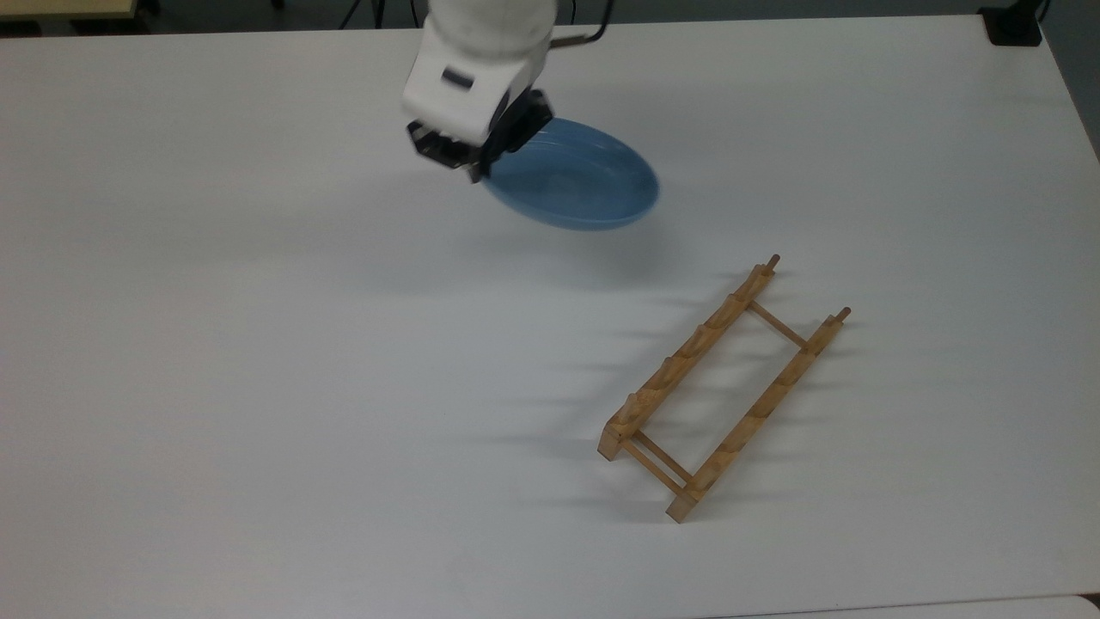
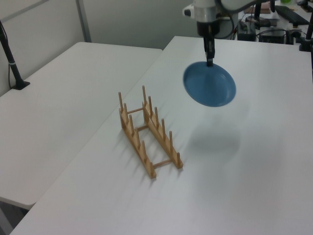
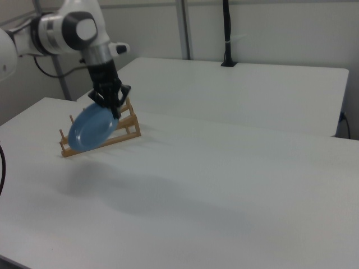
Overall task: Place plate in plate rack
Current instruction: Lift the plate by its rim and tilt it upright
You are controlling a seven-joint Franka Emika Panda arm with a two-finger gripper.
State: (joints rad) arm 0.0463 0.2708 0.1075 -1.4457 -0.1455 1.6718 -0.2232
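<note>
My gripper (image 1: 478,168) (image 2: 209,61) (image 3: 114,110) is shut on the rim of the light-blue plate (image 1: 574,187) (image 2: 211,86) (image 3: 90,130). The plate hangs tilted in the air, well above the white table, with its shadow on the tabletop below. The wooden plate rack (image 1: 724,389) (image 2: 148,131) (image 3: 127,130) stands with nothing in it, toward the top view's lower right and the left view's left of the plate. In the right view the plate overlaps the rack's left end.
The white table (image 1: 258,361) carries nothing else near the rack. A black clamp base (image 1: 1014,24) sits at the far right corner in the top view. A second table (image 2: 58,98) with a black pole (image 2: 11,58) adjoins on the left view's left.
</note>
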